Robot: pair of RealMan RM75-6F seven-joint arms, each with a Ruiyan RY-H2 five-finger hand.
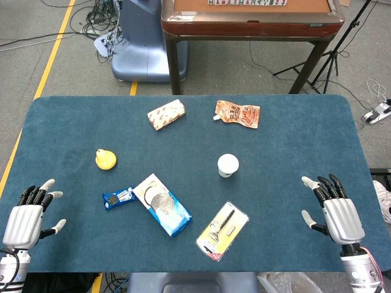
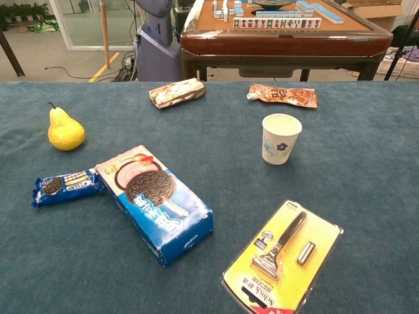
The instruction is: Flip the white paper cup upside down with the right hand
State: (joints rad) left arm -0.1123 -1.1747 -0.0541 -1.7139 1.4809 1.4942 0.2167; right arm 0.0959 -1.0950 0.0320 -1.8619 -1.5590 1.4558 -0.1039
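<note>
The white paper cup (image 1: 228, 165) (image 2: 281, 138) stands upright, mouth up, right of the middle of the blue table (image 1: 61, 128); it bears a small flower print in the chest view. My right hand (image 1: 335, 210) hovers above the table near its front right corner, fingers spread and holding nothing, well to the right of the cup and nearer the front edge. My left hand (image 1: 30, 210) hovers at the front left corner, fingers apart and empty. Neither hand shows in the chest view.
A razor in a yellow pack (image 1: 222, 231) lies in front of the cup. A blue cookie box (image 1: 163, 204), a small cookie packet (image 1: 118, 198) and a yellow pear (image 1: 105, 159) sit to the left. A snack wrapper (image 1: 166, 114) and an orange pouch (image 1: 237, 113) lie behind.
</note>
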